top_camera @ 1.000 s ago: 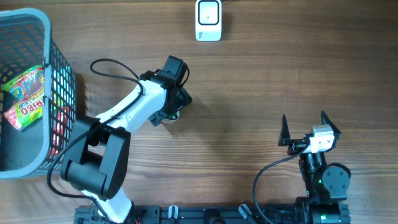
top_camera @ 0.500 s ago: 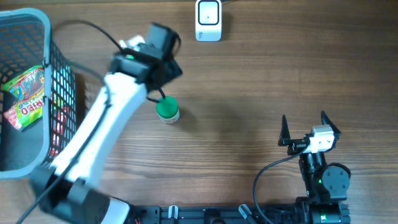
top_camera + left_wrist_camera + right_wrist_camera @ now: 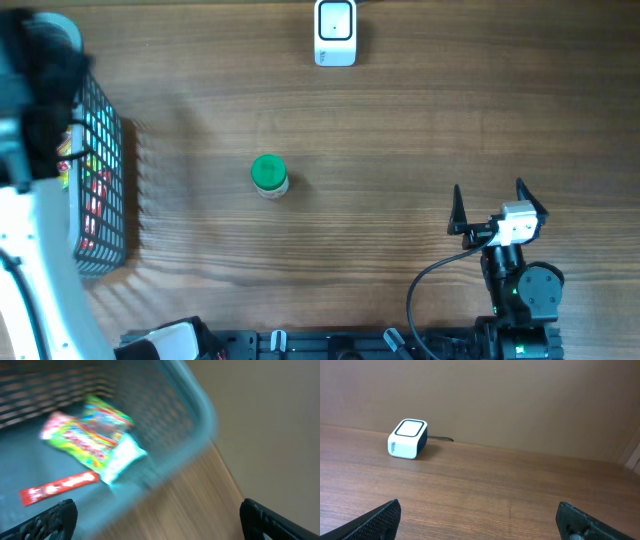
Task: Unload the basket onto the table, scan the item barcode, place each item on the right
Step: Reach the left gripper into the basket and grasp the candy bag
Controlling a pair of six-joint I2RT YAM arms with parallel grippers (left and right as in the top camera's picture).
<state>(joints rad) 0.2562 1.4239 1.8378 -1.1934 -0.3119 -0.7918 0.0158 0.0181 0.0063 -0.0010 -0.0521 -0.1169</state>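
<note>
The left arm has been swung away from the middle of the desk [image 3: 420, 130] to its left edge, and the green-capped bottle [image 3: 269, 175], uncovered half a second ago, has been left where it was. The bottle is stood upright, left of the desk's centre, well apart from both arms. The barcode scanner [image 3: 335, 32] is set at the middle of the far edge, its white top facing up, well apart from the bottle.

The left gripper [image 3: 157, 521] is held released above the basket [image 3: 105, 190] at the left edge; its fingertips [image 3: 55, 517] are seen wide apart at the lower corners of the blurred left wrist view, with nothing between them. Inside the basket a colourful snack packet [image 3: 90, 435] and a red stick packet [image 3: 57, 487] are lying flat, just beside each other; print on them cannot be read.

The right gripper [image 3: 489, 200] is parked near the near right corner, jaws spread and empty, and is pointed toward the far edge, where the scanner is seen in its wrist view.
</note>
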